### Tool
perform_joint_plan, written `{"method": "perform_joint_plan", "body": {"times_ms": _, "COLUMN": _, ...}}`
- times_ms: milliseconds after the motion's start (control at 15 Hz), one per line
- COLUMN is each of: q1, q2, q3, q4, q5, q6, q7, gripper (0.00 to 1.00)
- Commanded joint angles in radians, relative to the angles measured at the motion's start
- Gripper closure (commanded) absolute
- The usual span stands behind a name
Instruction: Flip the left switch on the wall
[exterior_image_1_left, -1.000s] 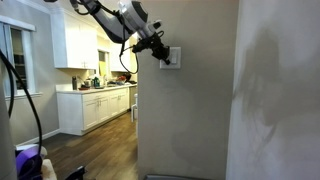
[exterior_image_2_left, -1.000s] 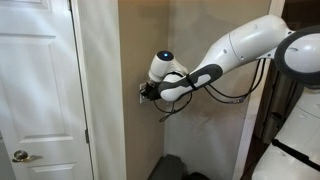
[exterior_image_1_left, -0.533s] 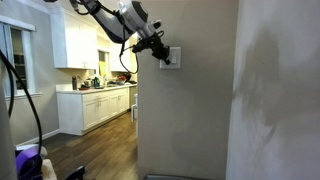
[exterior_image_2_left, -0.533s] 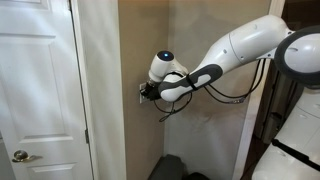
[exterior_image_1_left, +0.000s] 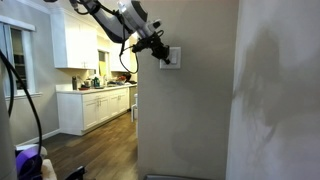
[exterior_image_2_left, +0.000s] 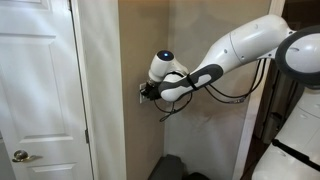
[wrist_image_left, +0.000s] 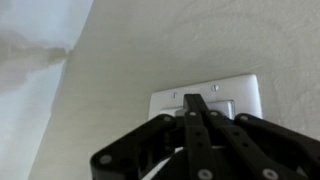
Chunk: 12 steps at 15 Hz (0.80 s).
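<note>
Left switch (wrist_image_left: 176, 102), closed jaws still at it, nothing moved

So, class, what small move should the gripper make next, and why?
Probably a short push forward onto the left switch: the gripper, jaws together, points at the wall plate in the wrist view, but whether it touches cannot be told.

no readable text, labels, brands or numbers anywhere

Dim indoor light; soft, low-resolution frames
</note>
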Motion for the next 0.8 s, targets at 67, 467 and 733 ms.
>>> {"method": "perform_joint_plan", "body": {"times_ms": 67, "q1": -0.005, "q2": -0.04, "q3": 0.02, "q4": -0.021, "q5": -0.064, "q6": -0.043, "q7": 0.075, "gripper": 1.0}}
{"method": "perform_joint_plan", "body": {"times_ms": 467, "q1": 0.011, "q2": -0.05, "q3": 0.027, "q4": -0.033, "q5": -0.044, "q6": -0.046, "q7": 0.055, "gripper": 1.0}}
{"method": "perform_joint_plan", "body": {"times_ms": 733, "q1": 0.022, "q2": -0.043, "q3": 0.034, "q4": -0.027, "q5": -0.044, "q6": -0.026, "q7": 0.052, "gripper": 1.0}}
